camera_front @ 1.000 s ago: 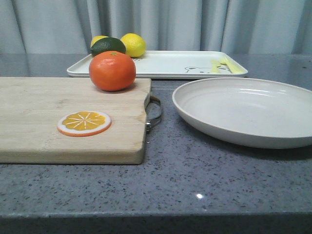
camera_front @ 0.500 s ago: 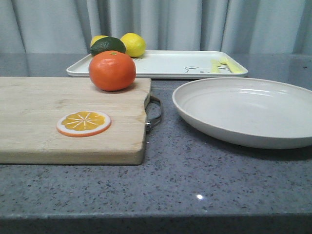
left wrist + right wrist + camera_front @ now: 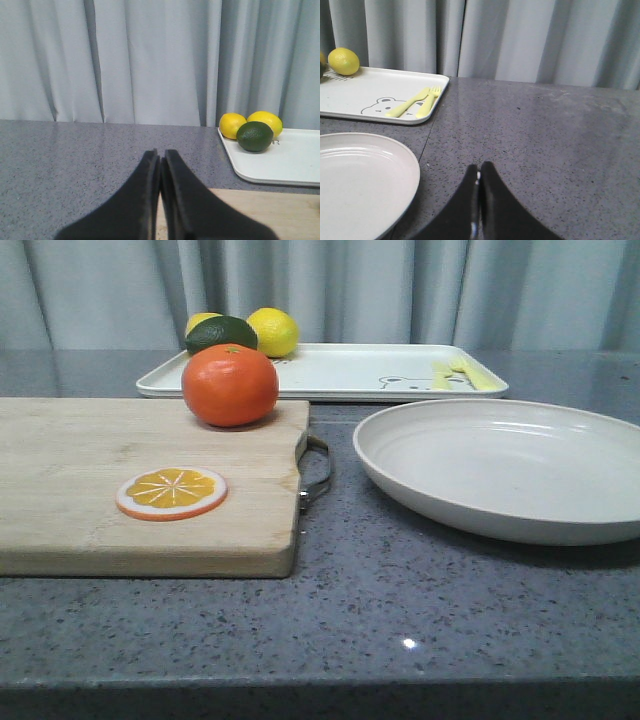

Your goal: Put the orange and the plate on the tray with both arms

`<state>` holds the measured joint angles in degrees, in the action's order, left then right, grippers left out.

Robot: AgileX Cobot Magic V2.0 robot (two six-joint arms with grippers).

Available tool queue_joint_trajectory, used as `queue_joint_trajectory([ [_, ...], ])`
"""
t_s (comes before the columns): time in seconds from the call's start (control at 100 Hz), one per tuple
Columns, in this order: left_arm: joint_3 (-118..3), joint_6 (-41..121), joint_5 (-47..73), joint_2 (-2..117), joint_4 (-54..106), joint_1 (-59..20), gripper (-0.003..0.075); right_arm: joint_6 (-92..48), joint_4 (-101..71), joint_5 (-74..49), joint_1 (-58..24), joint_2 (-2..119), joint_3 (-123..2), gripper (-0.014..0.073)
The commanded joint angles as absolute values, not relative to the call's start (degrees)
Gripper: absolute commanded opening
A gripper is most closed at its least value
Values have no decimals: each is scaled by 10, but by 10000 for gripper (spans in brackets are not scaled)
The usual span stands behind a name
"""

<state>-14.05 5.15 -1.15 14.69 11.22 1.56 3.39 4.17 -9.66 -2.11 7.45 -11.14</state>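
Observation:
The orange sits on the far corner of the wooden cutting board. To its right the off-white plate rests on the grey counter; its rim also shows in the right wrist view. Behind both lies the white tray with a bear drawing, also seen as the tray and the tray in the wrist views. My left gripper is shut and empty, over the counter near the board's edge. My right gripper is shut and empty, beside the plate. Neither gripper shows in the front view.
An orange slice disc lies on the board. Two lemons and a lime occupy the tray's left end; a yellow fork and spoon lie at its right end. A metal handle sticks out from the board. Curtains hang behind.

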Motion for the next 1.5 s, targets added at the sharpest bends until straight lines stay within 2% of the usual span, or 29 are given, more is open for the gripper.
queue_joint_trajectory([
  [0.0, -192, 50, -61, 192, 113, 13, -20, 33, 47, -70, -18, 121, -168, -62],
  [0.23, -240, 50, -66, 282, 113, 13, -20, 34, 46, -66, -18, 244, -248, -67],
  [0.33, -240, 50, -71, 301, 113, 13, -20, 34, 41, -27, -18, 282, -258, -67],
  [0.68, -240, 50, -102, 344, 114, 13, -16, 34, 41, -27, -18, 304, -258, -67],
  [0.73, -240, 50, -103, 348, 114, 13, 15, 34, 41, -27, -18, 304, -258, -67],
  [0.77, -240, 50, -103, 353, 114, 13, 72, 34, 41, -26, -18, 304, -258, -67],
  [0.92, -240, 50, -104, 366, 114, 13, 418, 34, 41, -26, -18, 304, -258, -67],
  [0.97, -240, 50, -109, 370, 114, 13, 501, 34, 41, -26, -18, 304, -258, -67],
  [1.02, -241, 50, -109, 374, 114, 13, 548, 34, 41, -26, -18, 304, -258, -67],
  [1.21, -272, 50, -71, 398, 114, 12, 556, 34, 41, -25, -18, 304, -258, -67],
  [1.49, -408, 50, 46, 502, 115, -7, 557, 34, 41, -17, -18, 304, -258, -67],
])
